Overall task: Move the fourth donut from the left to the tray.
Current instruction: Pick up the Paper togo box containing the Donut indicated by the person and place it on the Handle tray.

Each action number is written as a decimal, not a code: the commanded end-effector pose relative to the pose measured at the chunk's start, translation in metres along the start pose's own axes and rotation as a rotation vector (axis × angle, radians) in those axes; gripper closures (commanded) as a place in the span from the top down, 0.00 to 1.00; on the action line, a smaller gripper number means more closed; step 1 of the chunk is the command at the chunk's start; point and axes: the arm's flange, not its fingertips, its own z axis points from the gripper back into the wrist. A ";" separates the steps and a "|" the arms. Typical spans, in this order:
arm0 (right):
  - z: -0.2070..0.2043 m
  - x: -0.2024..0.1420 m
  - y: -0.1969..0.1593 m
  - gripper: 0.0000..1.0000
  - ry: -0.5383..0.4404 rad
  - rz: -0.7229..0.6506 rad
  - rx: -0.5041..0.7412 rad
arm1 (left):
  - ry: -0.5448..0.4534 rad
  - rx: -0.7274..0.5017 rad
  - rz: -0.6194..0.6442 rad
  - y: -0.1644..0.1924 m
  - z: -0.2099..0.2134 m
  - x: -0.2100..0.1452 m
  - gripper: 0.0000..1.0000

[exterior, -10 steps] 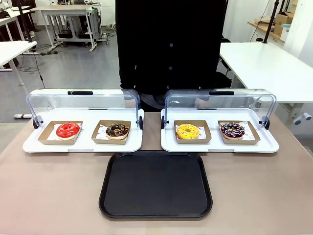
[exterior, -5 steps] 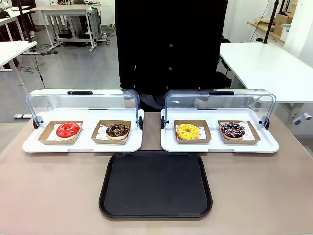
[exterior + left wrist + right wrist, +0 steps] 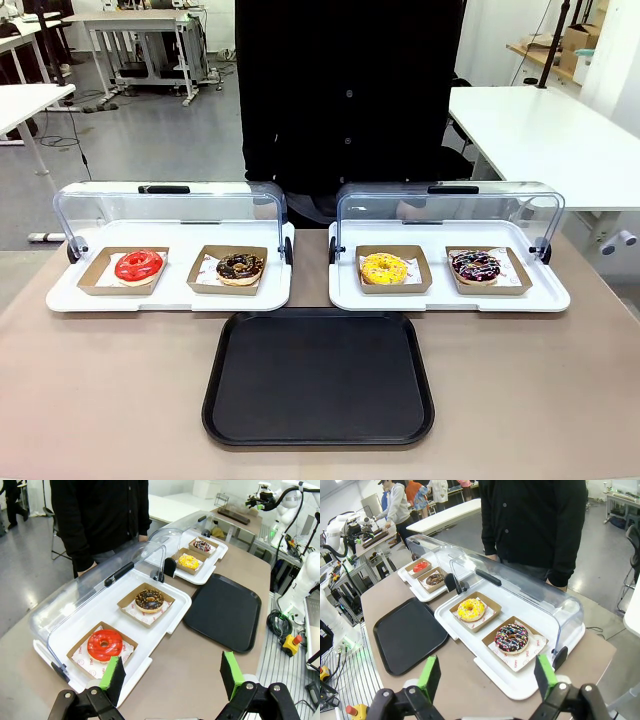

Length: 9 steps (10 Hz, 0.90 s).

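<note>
Since nothing on the worktop (image 3: 120, 380) has shifted over the last second, the task has not really begun. The fourth donut (image 3: 475, 266), chocolate-glazed with pink and white stripes, sits in its cardboard holder (image 3: 520, 285) at the right end of the right-hand white display tray (image 3: 440, 303), whose clear lid (image 3: 450, 205) is swung up and back. The black tray (image 3: 318, 378) lies bare just in front of both display trays.

In the right wrist view the right gripper (image 3: 487, 676) hangs open and empty over the near edge of the worktop. The donut lies just ahead of and below it, roughly in line between its two fingers, with nothing in the way. The yellow donut (image 3: 471, 609) sits in the next holder beyond. The left gripper (image 3: 172, 674) is also open and empty, near the red donut (image 3: 104, 645) and well apart from the fourth one. The reach looks like one for the right arm.
</note>
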 end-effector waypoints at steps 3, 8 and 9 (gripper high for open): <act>0.000 0.003 -0.003 1.00 -0.026 0.025 0.000 | -0.013 -0.009 -0.023 0.001 0.001 0.001 1.00; 0.000 0.003 -0.003 1.00 -0.026 0.025 0.000 | -0.013 -0.009 -0.023 0.001 0.001 0.001 1.00; 0.000 0.003 -0.003 1.00 -0.026 0.025 0.000 | -0.013 -0.009 -0.023 0.001 0.001 0.001 1.00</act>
